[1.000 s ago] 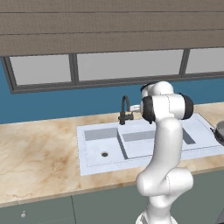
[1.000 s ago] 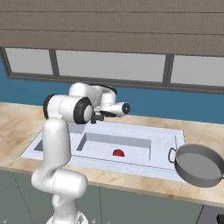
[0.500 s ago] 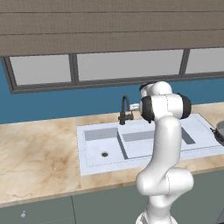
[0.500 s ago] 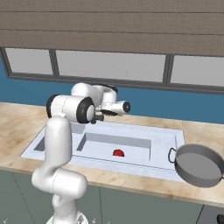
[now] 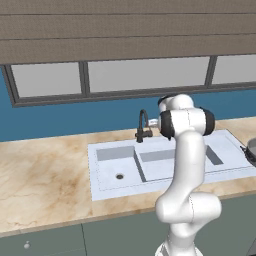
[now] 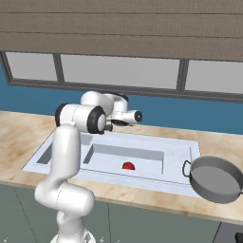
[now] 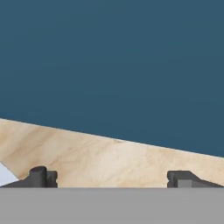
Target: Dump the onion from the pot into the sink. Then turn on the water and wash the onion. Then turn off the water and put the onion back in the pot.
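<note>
The red-purple onion (image 6: pixel 127 165) lies on the floor of the larger basin of the white sink (image 6: pixel 182 144). On the counter to the right of the sink stands the grey pot (image 6: pixel 216 179), and its edge also shows at the far right (image 5: pixel 251 150). My hand (image 6: pixel 124 116) hovers over the back rim of the sink, close to the dark faucet (image 5: pixel 143 125). The gripper (image 7: pixel 113 178) is open with nothing between its fingertips (image 7: pixel 43 177), and it faces the blue wall and the counter strip. No water shows at the faucet.
The beige stone counter (image 5: pixel 45 175) runs to both sides of the sink (image 5: pixel 100 182). A blue wall (image 7: pixel 113 65) with a window above it stands right behind the faucet. The white arm (image 5: pixel 187 165) rises in front of the sink's middle.
The arm's upper part has shifted a little by the faucet. The gripper stays open. The onion and the pot have not moved.
</note>
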Robot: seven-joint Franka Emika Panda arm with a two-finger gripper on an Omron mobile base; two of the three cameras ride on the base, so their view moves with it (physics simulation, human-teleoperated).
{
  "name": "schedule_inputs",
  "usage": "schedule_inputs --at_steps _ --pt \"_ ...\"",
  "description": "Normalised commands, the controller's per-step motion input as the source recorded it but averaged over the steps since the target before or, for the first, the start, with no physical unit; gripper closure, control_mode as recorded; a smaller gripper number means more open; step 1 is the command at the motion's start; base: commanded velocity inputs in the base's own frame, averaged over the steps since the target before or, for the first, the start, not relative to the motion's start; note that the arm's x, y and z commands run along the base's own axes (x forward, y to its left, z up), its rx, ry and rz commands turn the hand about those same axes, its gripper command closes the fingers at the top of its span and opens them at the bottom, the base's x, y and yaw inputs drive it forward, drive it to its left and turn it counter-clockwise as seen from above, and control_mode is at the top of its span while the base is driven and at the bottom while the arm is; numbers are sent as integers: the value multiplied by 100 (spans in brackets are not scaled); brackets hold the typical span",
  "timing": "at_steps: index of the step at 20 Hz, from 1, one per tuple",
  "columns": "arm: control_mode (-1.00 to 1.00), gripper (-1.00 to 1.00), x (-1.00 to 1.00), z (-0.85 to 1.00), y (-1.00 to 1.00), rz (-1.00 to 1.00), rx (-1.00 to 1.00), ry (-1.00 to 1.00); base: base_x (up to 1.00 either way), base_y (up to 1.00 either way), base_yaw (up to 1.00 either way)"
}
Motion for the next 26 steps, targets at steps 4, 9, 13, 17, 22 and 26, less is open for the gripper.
schedule_inputs --at_steps 4,9,13,17,22,26 --pt "-100 -100 4 -41 0 0 -1 0 0 0 0" --pt "-100 -100 4 -32 1 -3 -1 0 0 0 0" --pt "-100 -100 9 -33 6 -6 -4 0 0 0 0" --pt "-100 -100 6 -34 3 -9 -9 0 0 0 0" --pt "-100 100 0 -31 0 -11 -10 0 0 0 0" --pt "-100 100 8 -29 -1 -9 -4 1 0 0 0"
